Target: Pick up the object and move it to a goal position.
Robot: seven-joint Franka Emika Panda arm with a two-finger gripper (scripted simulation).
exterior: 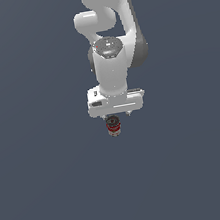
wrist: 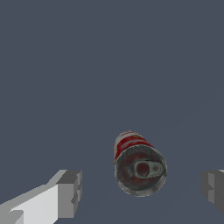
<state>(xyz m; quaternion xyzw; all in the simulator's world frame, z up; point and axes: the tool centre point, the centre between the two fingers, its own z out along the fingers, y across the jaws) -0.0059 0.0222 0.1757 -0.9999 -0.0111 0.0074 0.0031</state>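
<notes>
The object, a small can (wrist: 139,164) with a red and white label and a dark metal lid, stands on the grey floor with its lid facing the wrist camera. My gripper (wrist: 141,190) is open, its fingers (wrist: 69,193) set wide on either side of the can and touching nothing. In the exterior view the can (exterior: 114,127) shows just under the white hand, and the gripper (exterior: 117,116) hovers right above it, leaving its top in plain view.
The white arm (exterior: 109,56) reaches down from the upper middle of the exterior view. A plain dark grey floor (exterior: 53,182) spreads around it, with no other objects showing.
</notes>
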